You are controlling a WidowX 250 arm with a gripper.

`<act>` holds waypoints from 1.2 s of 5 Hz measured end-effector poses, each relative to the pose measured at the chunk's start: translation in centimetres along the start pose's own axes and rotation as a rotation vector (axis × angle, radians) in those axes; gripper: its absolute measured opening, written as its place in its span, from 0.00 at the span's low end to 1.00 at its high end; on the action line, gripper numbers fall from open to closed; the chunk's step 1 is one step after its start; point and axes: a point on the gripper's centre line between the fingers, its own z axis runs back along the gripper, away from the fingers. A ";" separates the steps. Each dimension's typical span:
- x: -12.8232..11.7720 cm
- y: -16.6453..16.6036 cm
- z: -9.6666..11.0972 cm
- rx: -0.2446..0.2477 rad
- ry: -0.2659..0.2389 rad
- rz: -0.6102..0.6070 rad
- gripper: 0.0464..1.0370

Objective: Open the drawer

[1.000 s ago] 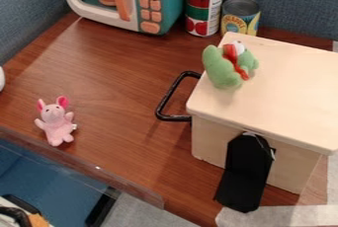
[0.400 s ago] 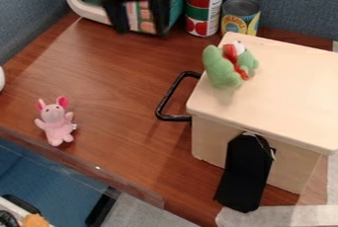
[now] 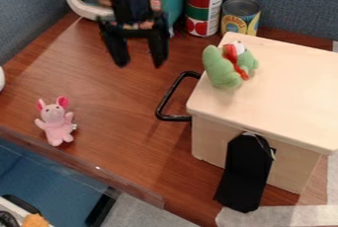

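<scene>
With the gripper point(image 3: 141, 65) open and empty above the table point(image 3: 112, 97), the handle point(image 3: 170, 94) on the side of the box point(image 3: 284, 95) could be missed or only pushed, if the approach is made out of line.

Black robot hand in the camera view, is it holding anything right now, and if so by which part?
Nothing is held: the hand is open, its fingers apart above the tabletop.
</scene>
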 end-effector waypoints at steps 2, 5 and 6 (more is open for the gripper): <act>-1.2 -1.7 -4.4 0.013 -0.033 0.015 0.96; -1.4 -0.7 -6.5 0.009 0.002 0.098 0.34; -1.3 1.0 -5.9 0.021 0.003 0.135 0.16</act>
